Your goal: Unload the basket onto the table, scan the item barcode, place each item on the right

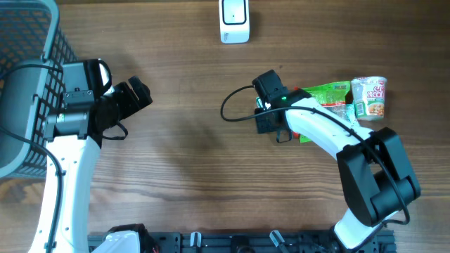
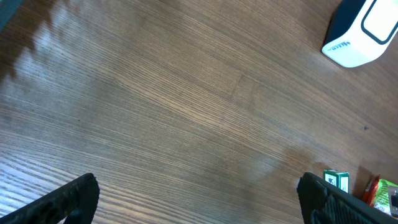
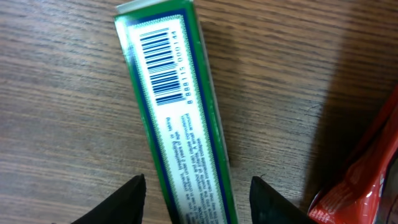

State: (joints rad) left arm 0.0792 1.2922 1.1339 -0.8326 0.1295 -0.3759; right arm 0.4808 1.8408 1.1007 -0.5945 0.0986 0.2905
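The green box [image 3: 180,124] lies flat on the bench [image 1: 197,161] with its barcode face up, right of centre and beneath the right arm's wrist. It runs lengthwise between the right jaws. They stand partly open astride it, and a strip of wood shows between the box and each finger [image 3: 134,199], so nothing is gripped. The barcode end reaches well beyond the fingertips.

On one side a red packet [image 3: 367,174] lies near the box; on the other side there is only wood. Further right, a green packet [image 1: 327,93] and a cup of noodles [image 1: 370,97] sit close together.

The white scanner [image 1: 234,21] stands at the far edge, well apart from the box, with open wood between them. A broad open stretch spans the middle of the bench. The left jaws hang over its left part, spread wide and holding nothing, near the mesh basket [image 1: 28,49] at the left edge.
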